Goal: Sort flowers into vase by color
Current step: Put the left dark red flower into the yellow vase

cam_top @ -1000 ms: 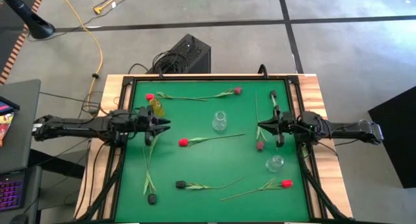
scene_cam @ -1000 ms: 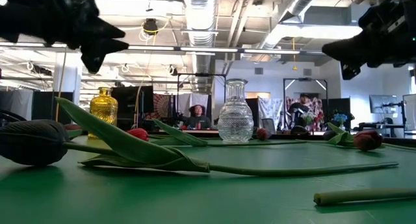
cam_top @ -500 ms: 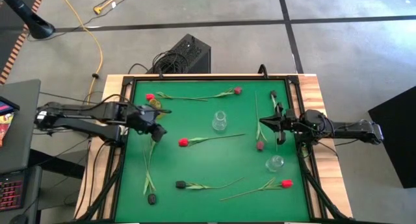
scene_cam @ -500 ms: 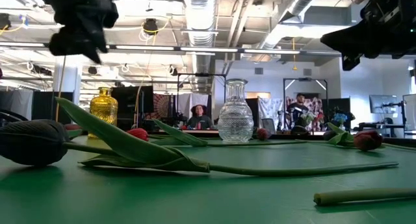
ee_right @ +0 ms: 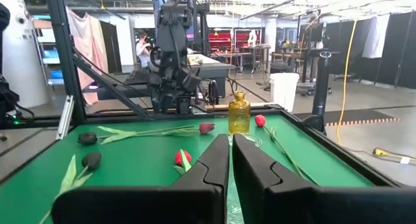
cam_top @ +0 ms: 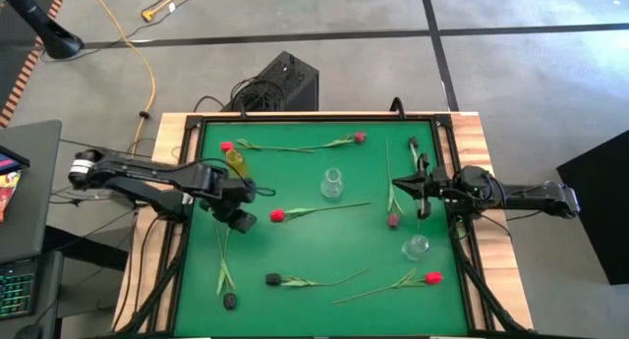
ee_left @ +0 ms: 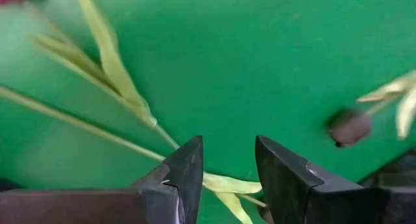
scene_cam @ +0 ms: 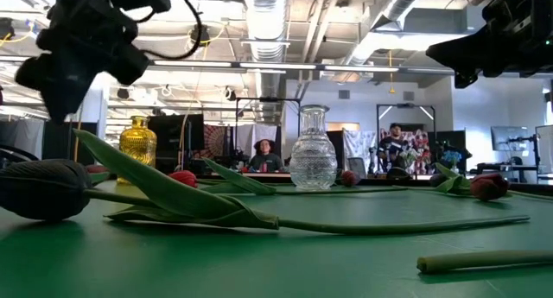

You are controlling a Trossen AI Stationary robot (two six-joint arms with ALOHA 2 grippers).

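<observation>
We read the left gripper [cam_top: 246, 214] as the active one: fingers spread, gap narrow, nothing held, tilted down over the green mat [cam_top: 324, 243]. In its wrist view a thin green stem [ee_left: 84, 123] runs slantwise across and passes directly beneath the open fingertips, with leaves branching off it; we cannot tell from there which head it belongs to. In the high view the long-stemmed flower [cam_top: 224, 255] with a dark head lies just under and toward the table's near edge from this gripper, long axis roughly front-to-back. The red tulip [cam_top: 278, 215] sits just beside the fingertips, toward table centre, stem trailing away to the right arm's side. We judge the left arm nearer to both. Farther off: yellow vase [cam_top: 236, 161], clear vase [cam_top: 332, 185]. The right gripper [cam_top: 396, 188] waits, fingers pressed nearly together, empty.
</observation>
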